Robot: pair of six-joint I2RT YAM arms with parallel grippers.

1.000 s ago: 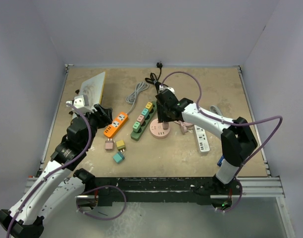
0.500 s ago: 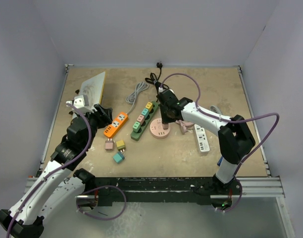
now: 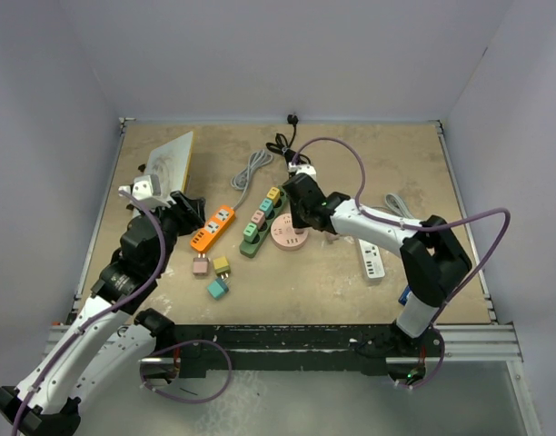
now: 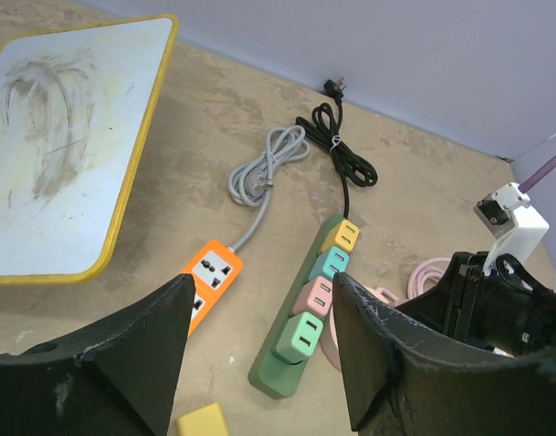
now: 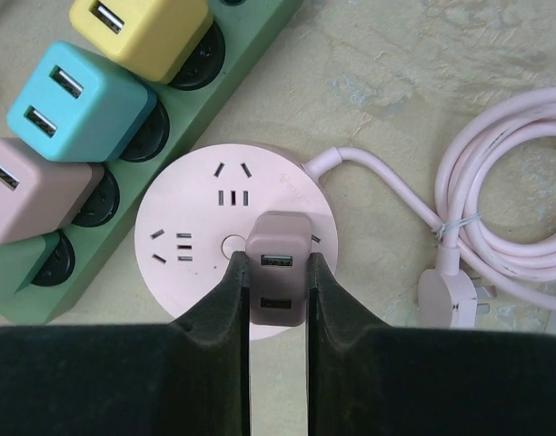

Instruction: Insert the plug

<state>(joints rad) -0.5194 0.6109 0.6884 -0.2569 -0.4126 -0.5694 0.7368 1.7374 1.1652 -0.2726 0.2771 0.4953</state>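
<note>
No readable text, labels or brands on anything, possibly too small

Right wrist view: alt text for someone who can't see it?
Right gripper shut on a mauve USB plug, over a round pink socket hub. Green power strip with coloured adapters at left; coiled pink cord at right.

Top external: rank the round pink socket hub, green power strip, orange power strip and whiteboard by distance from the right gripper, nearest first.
From the right gripper, shut on the pink plug:
1. round pink socket hub: directly beneath it.
2. green power strip: just to its left.
3. orange power strip: farther left.
4. whiteboard: far-left back corner.
</note>
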